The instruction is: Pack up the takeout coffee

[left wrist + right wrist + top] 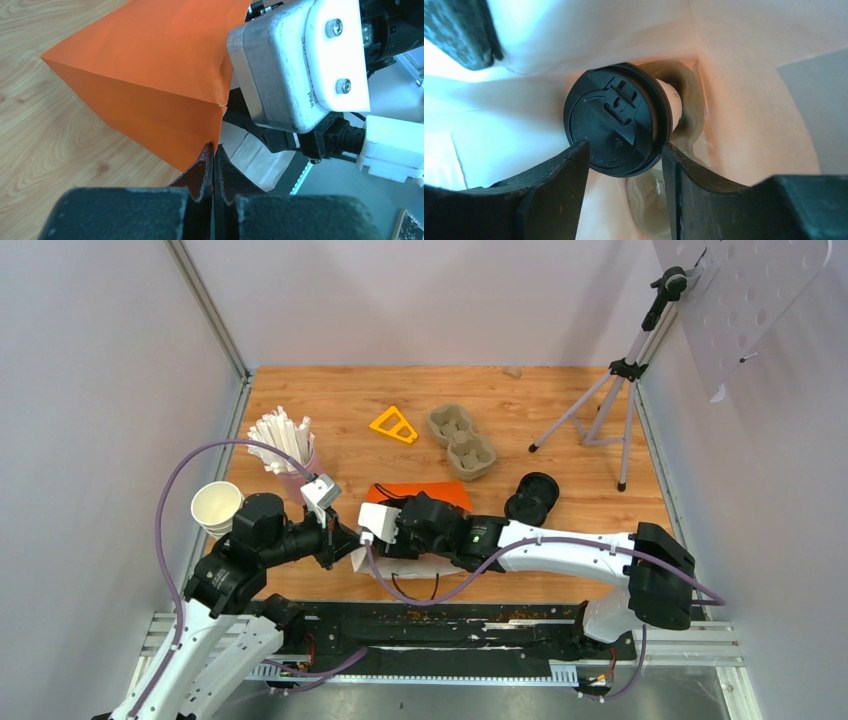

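The takeout coffee shows as one white cup with a black lid (pixel 611 120), seated in a pulp carrier (pixel 689 107) deep inside the orange bag (pixel 150 65). My right gripper (pixel 625 145) is reached into the bag and stands open, its fingertips just short of the lid, one at each side of it. In the top view the bag (pixel 425 494) stands upright and that gripper and its arm cover much of it. My left gripper (pixel 213 147) is shut on the bag's rim at its mouth, with the orange paper pinched between the pads.
A second pulp carrier (pixel 462 440) and a yellow triangular piece (pixel 393 425) lie further back. Black lids (pixel 532 498) sit right of the bag. A pink cup of white straws (pixel 285 445) and lidless cream cups (pixel 217 508) stand left. A tripod (pixel 610 400) stands at the back right.
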`<act>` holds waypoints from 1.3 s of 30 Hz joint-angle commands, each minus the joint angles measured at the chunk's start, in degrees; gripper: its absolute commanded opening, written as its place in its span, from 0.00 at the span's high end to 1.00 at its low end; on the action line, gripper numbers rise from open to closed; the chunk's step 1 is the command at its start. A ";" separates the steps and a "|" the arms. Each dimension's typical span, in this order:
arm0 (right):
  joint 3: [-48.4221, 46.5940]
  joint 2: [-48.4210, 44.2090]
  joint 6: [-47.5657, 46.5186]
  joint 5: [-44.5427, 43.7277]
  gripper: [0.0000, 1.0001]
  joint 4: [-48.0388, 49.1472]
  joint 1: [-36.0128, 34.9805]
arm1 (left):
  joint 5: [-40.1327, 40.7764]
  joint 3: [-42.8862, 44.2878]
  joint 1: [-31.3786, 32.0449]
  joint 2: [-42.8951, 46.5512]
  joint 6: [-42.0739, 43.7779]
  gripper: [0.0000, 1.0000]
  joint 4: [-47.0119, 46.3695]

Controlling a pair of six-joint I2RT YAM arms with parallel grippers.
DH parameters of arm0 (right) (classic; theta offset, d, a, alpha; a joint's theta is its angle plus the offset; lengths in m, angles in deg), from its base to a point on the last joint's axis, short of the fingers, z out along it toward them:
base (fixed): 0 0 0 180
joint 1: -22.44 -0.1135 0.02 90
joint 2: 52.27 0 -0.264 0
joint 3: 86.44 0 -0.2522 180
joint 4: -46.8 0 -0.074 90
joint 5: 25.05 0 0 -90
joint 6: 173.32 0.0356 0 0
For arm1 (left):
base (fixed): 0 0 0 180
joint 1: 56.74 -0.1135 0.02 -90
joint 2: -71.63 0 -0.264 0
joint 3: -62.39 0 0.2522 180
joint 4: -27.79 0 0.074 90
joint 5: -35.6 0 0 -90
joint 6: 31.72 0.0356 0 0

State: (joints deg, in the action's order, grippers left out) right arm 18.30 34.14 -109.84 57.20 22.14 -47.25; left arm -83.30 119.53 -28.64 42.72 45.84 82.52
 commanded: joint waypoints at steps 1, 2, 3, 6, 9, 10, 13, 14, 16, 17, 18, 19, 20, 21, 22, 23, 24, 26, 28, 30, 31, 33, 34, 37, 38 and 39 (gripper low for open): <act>0.25 -3.26 1.97 -3.63 0.44 0.07 -0.05 | 0.61 1.55 0.12 -0.45 0.75 1.00 -0.39; 0.29 -3.72 2.04 -3.87 0.43 -0.25 -0.03 | 0.54 1.47 0.13 -0.36 0.80 1.00 -0.37; 0.20 -4.20 2.01 -3.81 0.42 -0.70 0.00 | 0.48 1.41 0.14 -0.36 0.83 1.00 -0.43; -0.44 -5.47 2.26 -2.46 0.42 -2.14 -0.01 | 0.23 1.27 0.14 -0.36 0.76 1.00 -0.53; -0.47 -6.14 2.33 -0.73 0.41 -2.32 -0.04 | 0.17 1.27 0.12 -0.20 0.67 1.00 -0.64; -0.51 -6.24 2.43 -0.31 0.41 -2.06 -0.03 | 0.14 1.28 0.12 -0.15 0.65 1.00 -0.59; -1.41 -5.61 2.19 0.68 0.50 -1.48 -0.01 | 0.16 1.27 0.12 0.07 0.58 1.00 -0.71; -1.76 -5.17 2.10 0.93 0.53 -1.30 -0.01 | 0.12 1.28 0.12 0.08 0.54 1.00 -0.77; -2.23 -4.27 2.10 1.19 0.57 -0.11 -0.03 | 0.05 1.27 0.12 -0.02 0.50 1.00 -0.85; -2.16 -3.74 2.09 1.28 0.60 0.82 -0.01 | -0.04 1.27 0.12 -0.01 0.49 1.00 -0.95; -2.14 -3.32 2.09 1.39 0.62 1.93 -0.06 | -0.02 1.35 0.12 -0.07 0.49 1.00 -0.98; -2.23 -2.84 2.10 1.49 0.63 2.70 -0.06 | -0.01 1.43 0.12 -0.08 0.49 1.00 -1.04; -2.27 -2.25 2.09 1.58 0.64 3.46 -0.01 | -0.10 1.45 0.12 -0.05 0.49 1.00 -0.92; -2.50 -1.60 2.16 1.52 0.64 3.97 -0.05 | -0.23 1.53 0.12 -0.09 0.49 1.00 -0.94; -2.61 -0.99 2.17 1.33 0.64 4.50 -0.04 | -0.26 1.56 0.16 -0.08 0.49 1.00 -0.90; -2.61 -0.31 2.22 0.95 0.64 5.41 -0.03 | -0.36 1.54 0.14 -0.05 0.49 1.00 -0.99; -2.65 0.29 2.18 0.46 0.64 6.23 -0.03 | -0.45 1.49 0.12 -0.09 0.42 1.00 -1.05; -3.02 1.80 2.46 -1.04 0.65 7.37 0.04 | -0.69 1.30 0.12 -0.22 0.24 1.00 -1.44; -3.50 3.13 2.95 -2.43 0.66 7.88 0.06 | -0.71 1.19 0.12 -0.27 0.14 1.00 -1.67; -3.48 3.88 3.47 -3.42 0.67 8.57 -0.01 | -0.80 1.19 0.12 -0.35 0.06 1.00 -2.07; -3.23 4.03 3.67 -3.70 0.67 9.05 0.00 | -0.92 1.20 0.12 -0.38 0.06 1.00 -2.15; -3.15 4.41 3.87 -4.48 0.67 9.35 0.05 | -1.20 1.19 0.14 -0.57 0.05 1.00 -2.33; -3.25 4.67 3.97 -5.01 0.67 9.08 0.04 | -1.30 1.19 0.12 -0.66 0.05 1.00 -2.41; -2.93 4.86 3.94 -6.13 0.67 8.84 0.04 | -1.54 1.27 0.12 -0.80 0.21 1.00 -2.43; -2.71 4.76 3.94 -6.12 0.67 8.95 0.00 | -1.48 1.27 0.12 -0.80 0.25 1.00 -2.46; -2.64 4.69 4.05 -6.20 0.67 8.92 0.05 | -1.49 1.27 0.12 -0.80 0.19 1.00 -2.43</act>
State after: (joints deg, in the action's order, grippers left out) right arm 17.36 38.51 -107.13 53.36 28.31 -47.25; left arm -83.00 119.53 -28.66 42.22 45.79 82.35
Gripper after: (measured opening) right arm 0.331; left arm 0.007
